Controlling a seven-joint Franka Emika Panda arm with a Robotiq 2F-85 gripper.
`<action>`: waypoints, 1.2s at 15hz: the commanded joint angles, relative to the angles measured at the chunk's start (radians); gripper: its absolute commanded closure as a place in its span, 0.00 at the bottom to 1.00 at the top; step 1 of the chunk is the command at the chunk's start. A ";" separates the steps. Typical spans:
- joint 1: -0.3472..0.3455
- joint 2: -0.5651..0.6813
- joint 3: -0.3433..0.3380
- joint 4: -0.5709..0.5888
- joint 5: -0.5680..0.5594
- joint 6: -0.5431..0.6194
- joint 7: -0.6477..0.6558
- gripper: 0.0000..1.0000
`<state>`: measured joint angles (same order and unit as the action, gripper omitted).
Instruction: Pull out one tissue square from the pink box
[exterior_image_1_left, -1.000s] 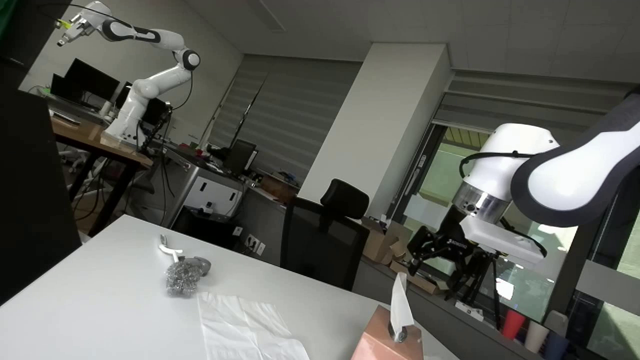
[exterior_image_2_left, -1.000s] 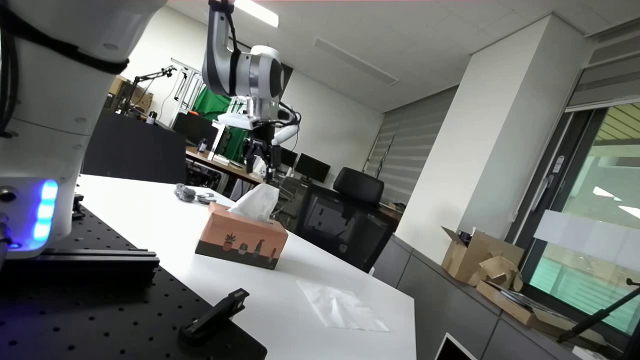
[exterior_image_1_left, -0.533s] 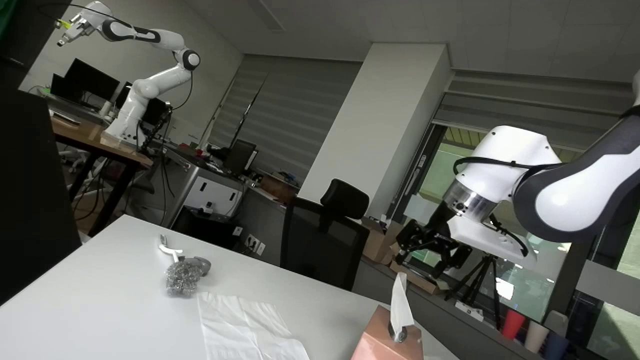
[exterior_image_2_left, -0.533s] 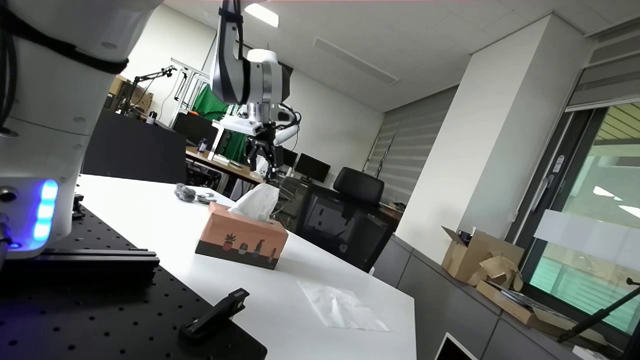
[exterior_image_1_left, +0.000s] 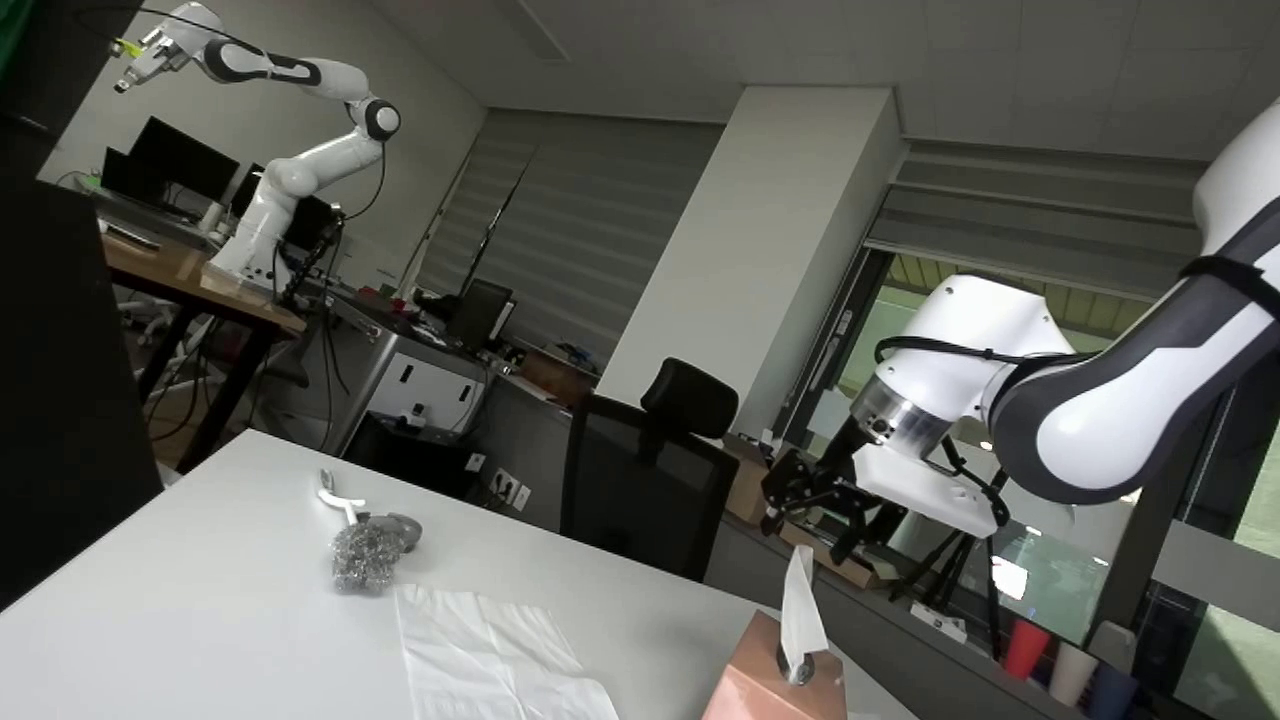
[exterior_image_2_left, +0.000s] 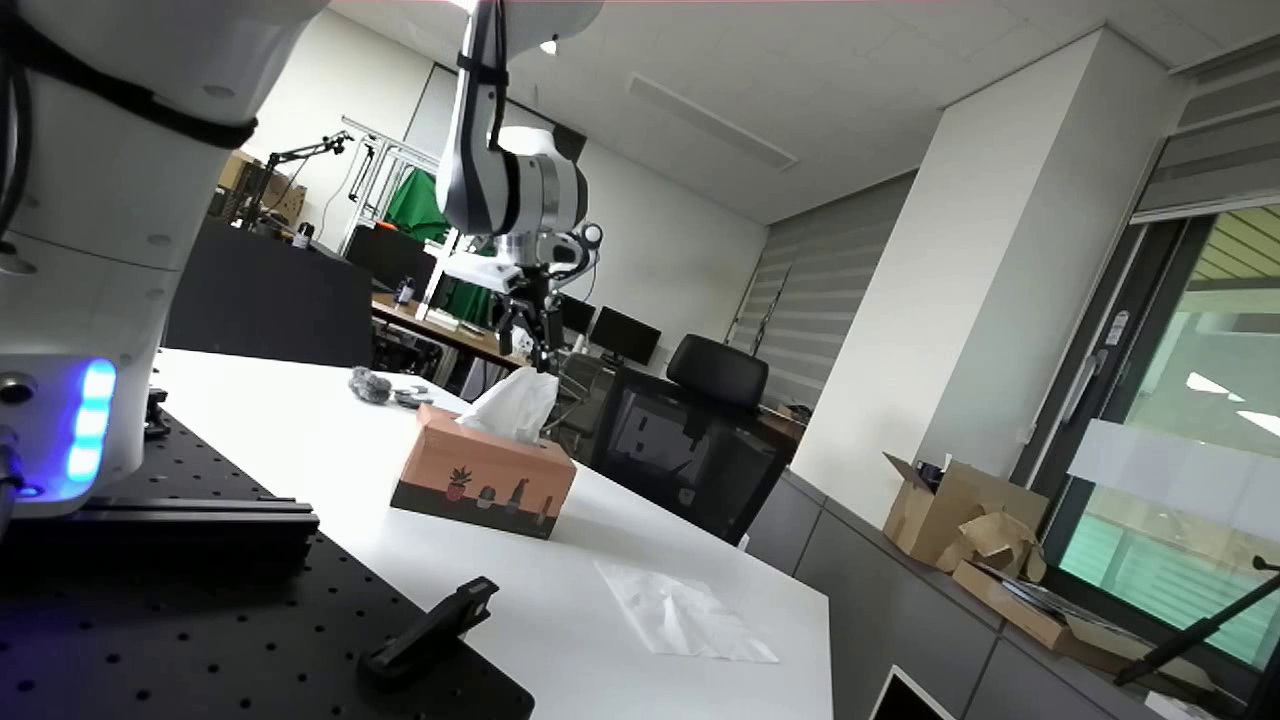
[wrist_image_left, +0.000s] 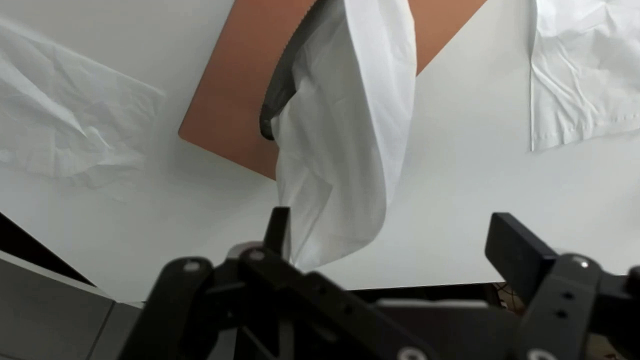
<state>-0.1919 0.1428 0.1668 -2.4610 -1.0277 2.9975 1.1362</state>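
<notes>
The gripper (wrist_image_left: 397, 232) occupied the bottom of the wrist view, its fingers (wrist_image_left: 520, 245) spread wide, one near the centre and one toward the lower right. The pink box (wrist_image_left: 222, 117) rested on the white table (wrist_image_left: 465, 165) at the top centre of that frame, set at a slant. A white tissue (wrist_image_left: 345, 150) protruded from its dark slot (wrist_image_left: 278, 97), the free end reaching down the frame just beside the more central finger; contact between the two could not be determined. In an exterior view the pink box (exterior_image_1_left: 750, 675) stood at the bottom, right of centre, with the gripper just above the tip of the white tissue. A loose tissue (wrist_image_left: 75, 110) lay flat at the left edge of the wrist view, and a creased sheet (wrist_image_left: 587, 80) lay at the upper right. A grey rough-textured item (exterior_image_1_left: 362, 555) was noted left of centre in an exterior view.
</notes>
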 joint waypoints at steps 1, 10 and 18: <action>0.020 0.076 -0.018 0.069 -0.046 0.004 0.080 0.00; 0.022 0.186 -0.007 0.120 0.025 -0.010 0.056 0.61; 0.008 0.212 0.015 0.125 0.119 -0.021 0.014 1.00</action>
<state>-0.1778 0.3442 0.1694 -2.3546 -0.9371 2.9928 1.1566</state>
